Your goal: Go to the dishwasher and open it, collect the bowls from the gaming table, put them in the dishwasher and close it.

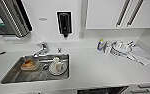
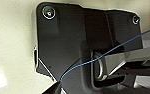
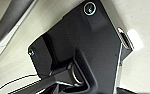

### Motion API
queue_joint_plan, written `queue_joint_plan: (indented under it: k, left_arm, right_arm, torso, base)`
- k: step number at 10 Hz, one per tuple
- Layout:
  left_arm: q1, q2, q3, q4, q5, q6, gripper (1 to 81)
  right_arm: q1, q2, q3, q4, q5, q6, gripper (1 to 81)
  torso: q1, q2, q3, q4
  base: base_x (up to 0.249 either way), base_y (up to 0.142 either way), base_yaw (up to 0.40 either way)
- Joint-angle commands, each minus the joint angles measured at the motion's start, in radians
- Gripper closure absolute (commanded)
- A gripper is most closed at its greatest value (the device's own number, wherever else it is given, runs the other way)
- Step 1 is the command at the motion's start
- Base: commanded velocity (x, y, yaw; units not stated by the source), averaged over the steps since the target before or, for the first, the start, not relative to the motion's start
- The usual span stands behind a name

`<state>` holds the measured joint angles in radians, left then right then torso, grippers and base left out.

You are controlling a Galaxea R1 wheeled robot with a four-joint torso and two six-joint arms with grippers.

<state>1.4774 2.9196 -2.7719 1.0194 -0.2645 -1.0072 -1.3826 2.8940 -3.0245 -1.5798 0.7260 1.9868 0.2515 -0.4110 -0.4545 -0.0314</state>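
Observation:
I face a white kitchen counter [image 1: 96, 67] from above. Below its front edge, at the picture's lower middle, is a dark gap with rack-like shapes: the dishwasher [image 1: 102, 90], seemingly open. The bowls and the gaming table are out of view. Both wrist views look past the robot's own dark plate onto a pale surface. A thin blue cable [image 2: 108, 51] crosses the left wrist view.
A steel sink [image 1: 9, 75] at the left holds a plate with a cup [image 1: 58, 68] and an orange-filled tub [image 1: 29, 64], in front of a tap [image 1: 41, 48]. A soap dispenser [image 1: 65, 23] hangs on the wall. Crockery on a rack [image 1: 121, 48] and a cloth [image 1: 141, 57] lie at the right, under white cupboards [image 1: 108, 13].

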Motion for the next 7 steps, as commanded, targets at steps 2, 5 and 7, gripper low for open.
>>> queue_joint_plan:
  k: [2, 5, 7]
  left_arm:
    - [-0.004, -0.016, -0.008, -0.001, 0.042, -0.004, 1.0]
    - [-0.004, -0.015, -0.008, -0.001, 0.042, -0.004, 1.0]
    - [-0.004, -0.016, -0.008, -0.001, 0.042, -0.004, 1.0]
  right_arm:
    - [0.095, 0.058, -0.023, -0.037, -0.155, -0.002, 1.0]
    - [0.139, 0.082, 0.013, -0.066, -0.204, 0.012, 1.0]
    - [0.177, 0.076, 0.046, -0.059, -0.203, 0.029, 1.0]
  torso:
    - [0.000, 0.000, 0.000, 0.000]
    - [0.000, 0.000, 0.000, 0.000]
    - [0.000, 0.000, 0.000, 0.000]
  base:
    - [0.000, 0.000, 0.000]
    - [0.000, 0.000, 0.000]
    - [0.000, 0.000, 0.000]
